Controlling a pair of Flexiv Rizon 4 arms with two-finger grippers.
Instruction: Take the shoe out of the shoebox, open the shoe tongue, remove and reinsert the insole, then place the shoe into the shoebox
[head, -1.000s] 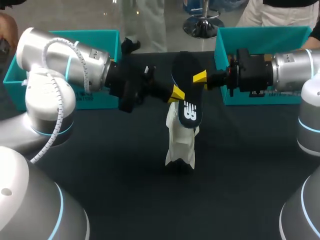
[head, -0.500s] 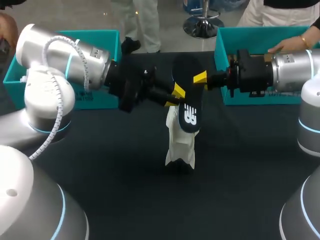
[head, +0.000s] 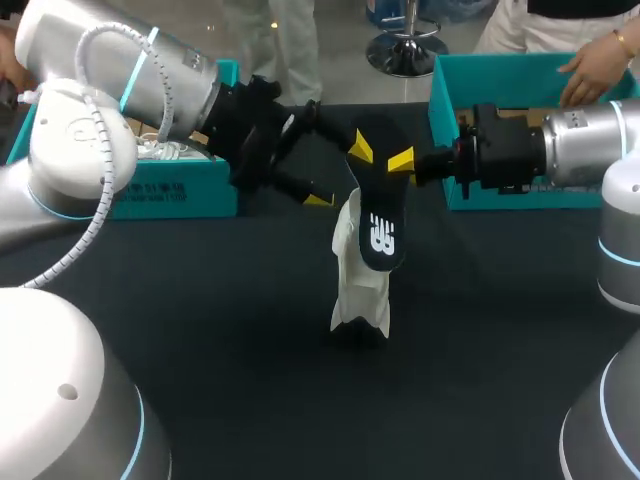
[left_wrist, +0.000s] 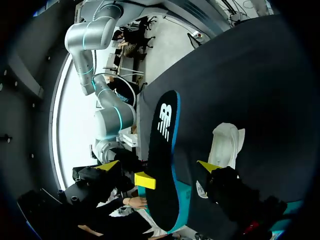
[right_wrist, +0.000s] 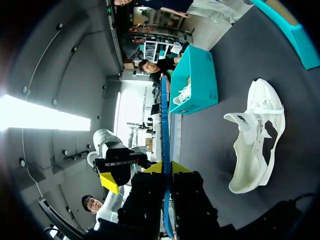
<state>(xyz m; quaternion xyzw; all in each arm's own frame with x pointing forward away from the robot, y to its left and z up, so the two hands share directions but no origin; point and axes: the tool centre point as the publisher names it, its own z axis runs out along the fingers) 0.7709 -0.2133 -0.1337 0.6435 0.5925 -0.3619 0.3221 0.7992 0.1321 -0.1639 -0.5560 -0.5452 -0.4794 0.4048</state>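
A black insole (head: 378, 215) with a white logo is held roughly flat above the white shoe (head: 360, 285), which lies on the dark table. My right gripper (head: 402, 160) is shut on the insole's right edge. In the right wrist view the insole (right_wrist: 164, 115) runs edge-on between the two tips of my right gripper (right_wrist: 166, 169), with the shoe (right_wrist: 255, 145) beside it. My left gripper (head: 340, 173) stands wide open just left of the insole. In the left wrist view the insole (left_wrist: 162, 160) is between the spread tips of my left gripper (left_wrist: 157, 165), touching neither.
A teal shoebox (head: 175, 190) with something white inside stands at the back left, behind my left arm. A second teal box (head: 520, 75) stands at the back right, and a person's hand (head: 595, 62) rests on its rim.
My left gripper has let go of the insole's edge and opened wide. My right gripper still holds the insole. The hand came to the right box.
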